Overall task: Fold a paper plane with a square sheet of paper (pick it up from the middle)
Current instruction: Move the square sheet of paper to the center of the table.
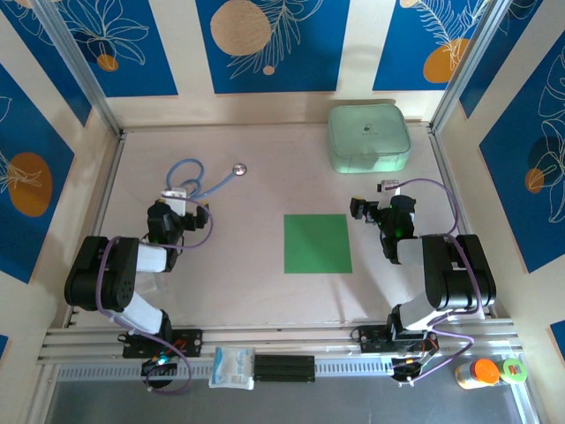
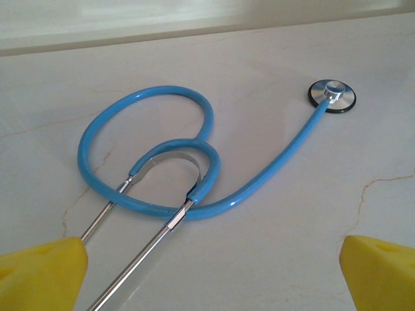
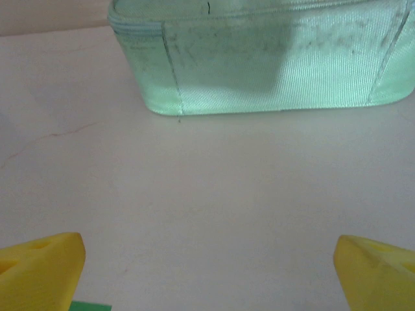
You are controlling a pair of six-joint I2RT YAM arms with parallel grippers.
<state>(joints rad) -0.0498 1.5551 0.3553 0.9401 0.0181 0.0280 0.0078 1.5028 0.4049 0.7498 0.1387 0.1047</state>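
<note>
The square sheet of paper [image 1: 318, 244] is bright green and lies flat and uncreased in the middle of the table. One corner of the sheet [image 3: 89, 306] peeks in at the bottom left of the right wrist view. My left gripper [image 1: 185, 201] hovers well left of the sheet, open, with its yellow fingertips [image 2: 40, 272] wide apart over a stethoscope's metal arms. My right gripper [image 1: 375, 197] is just off the sheet's upper right corner, open, with nothing between its yellow fingertips [image 3: 39, 267]. Both grippers point toward the back of the table.
A blue stethoscope [image 1: 199, 177] lies coiled just ahead of the left gripper, its tubing [image 2: 194, 165] and metal arms close to the fingers. A pale mint zip case [image 1: 368, 139] stands at the back right, its wall [image 3: 259, 58] facing the right gripper. A white packet [image 1: 232, 367] rests on the front rail.
</note>
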